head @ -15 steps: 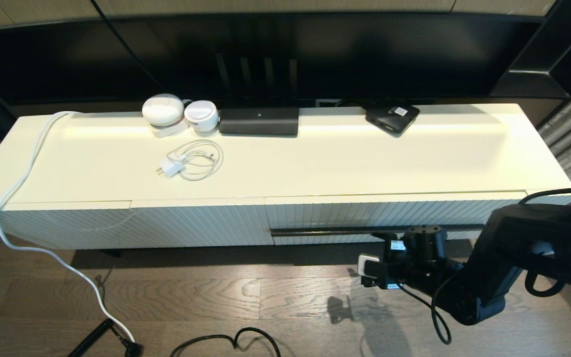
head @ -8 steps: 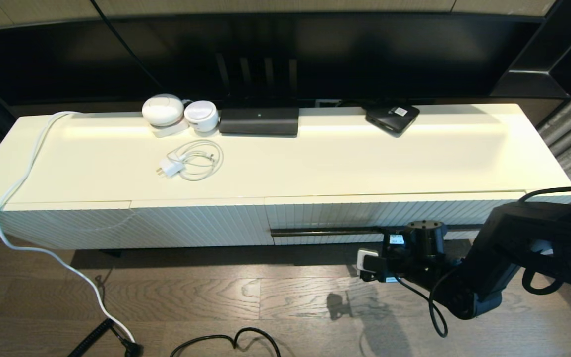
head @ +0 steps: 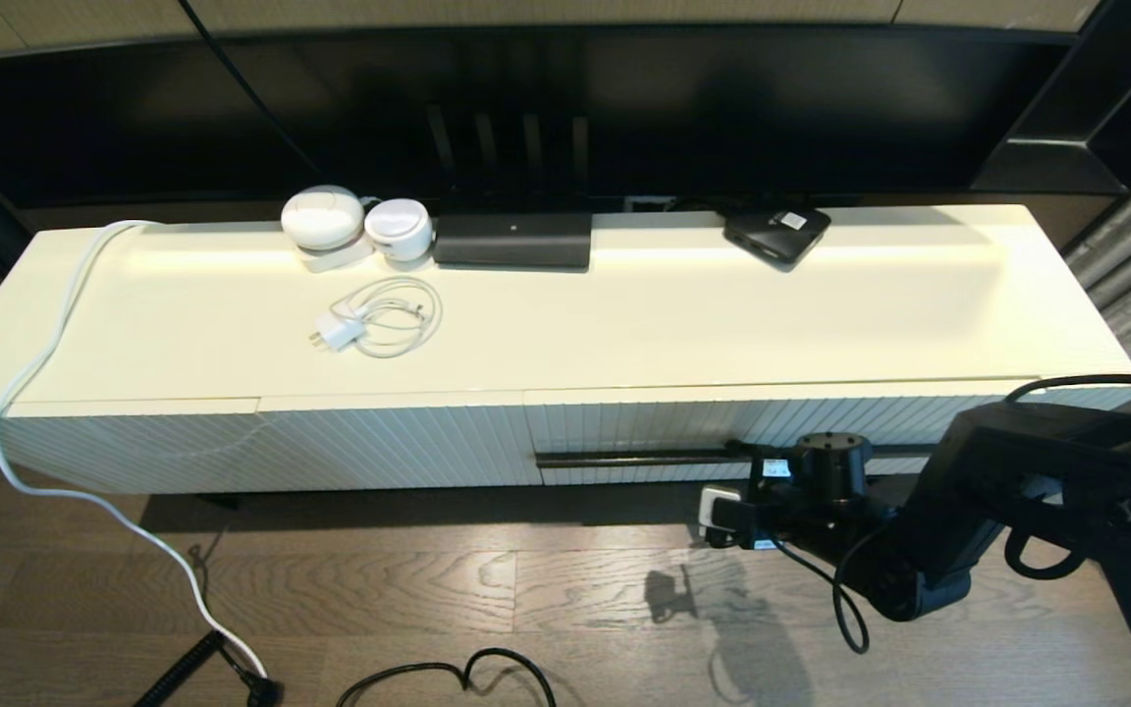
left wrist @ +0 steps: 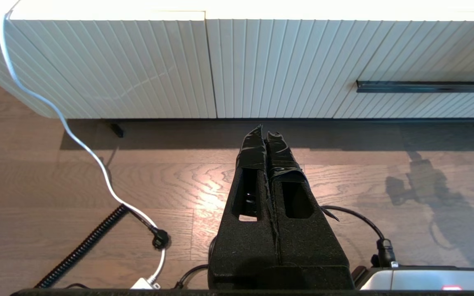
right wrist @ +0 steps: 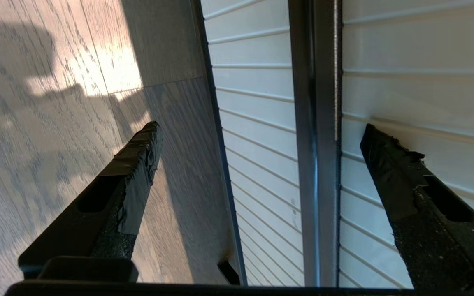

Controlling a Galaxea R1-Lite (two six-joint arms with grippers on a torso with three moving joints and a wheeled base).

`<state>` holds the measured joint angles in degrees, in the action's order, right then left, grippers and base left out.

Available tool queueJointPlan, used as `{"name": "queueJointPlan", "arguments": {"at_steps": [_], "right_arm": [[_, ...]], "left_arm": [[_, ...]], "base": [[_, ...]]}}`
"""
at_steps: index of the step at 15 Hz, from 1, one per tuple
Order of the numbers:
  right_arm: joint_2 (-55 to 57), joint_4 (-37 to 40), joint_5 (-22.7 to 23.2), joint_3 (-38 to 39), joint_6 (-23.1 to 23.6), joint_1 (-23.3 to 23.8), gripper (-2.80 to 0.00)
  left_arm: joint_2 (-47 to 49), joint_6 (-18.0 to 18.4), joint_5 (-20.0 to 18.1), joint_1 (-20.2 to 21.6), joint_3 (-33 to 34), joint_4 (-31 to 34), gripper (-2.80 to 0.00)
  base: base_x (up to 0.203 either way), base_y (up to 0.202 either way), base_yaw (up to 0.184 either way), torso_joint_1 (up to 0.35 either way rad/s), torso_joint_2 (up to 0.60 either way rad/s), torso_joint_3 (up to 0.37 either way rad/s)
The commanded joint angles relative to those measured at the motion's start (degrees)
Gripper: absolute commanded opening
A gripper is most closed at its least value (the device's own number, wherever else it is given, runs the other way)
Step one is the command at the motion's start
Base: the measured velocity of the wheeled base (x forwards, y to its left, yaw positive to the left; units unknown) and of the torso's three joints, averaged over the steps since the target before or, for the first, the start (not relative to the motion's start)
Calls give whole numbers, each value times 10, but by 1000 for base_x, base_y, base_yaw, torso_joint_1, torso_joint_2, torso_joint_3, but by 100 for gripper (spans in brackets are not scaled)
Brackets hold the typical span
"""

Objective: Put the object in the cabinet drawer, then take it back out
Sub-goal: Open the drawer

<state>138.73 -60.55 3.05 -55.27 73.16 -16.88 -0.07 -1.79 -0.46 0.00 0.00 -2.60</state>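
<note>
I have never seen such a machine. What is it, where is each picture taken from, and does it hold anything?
It is a two-armed robot before a long cream cabinet. One picture looks down from its head; the other two come from cameras on each wrist. The right gripper is open, its fingers on either side of the black bar handle of the cabinet drawer, holding nothing. The left gripper is shut, empty, parked above the floor. On the cabinet lie two white round devices, a white charger cable, a long black device and a flat black box.
</note>
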Motion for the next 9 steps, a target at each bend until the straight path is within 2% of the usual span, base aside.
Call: {"name": "queueJointPlan", "arguments": {"at_steps": [1, 9], "right_arm": [[7, -4, -1, -4, 4, 3, 0], [23, -4, -1, -3, 3, 4, 0]], "left_arm": [[1, -1, 0, 0, 0, 0, -280], [1, -1, 0, 1, 0, 0, -280]], "base": [[0, 0, 0, 0, 0, 0], [0, 0, 0, 0, 0, 0]]}}
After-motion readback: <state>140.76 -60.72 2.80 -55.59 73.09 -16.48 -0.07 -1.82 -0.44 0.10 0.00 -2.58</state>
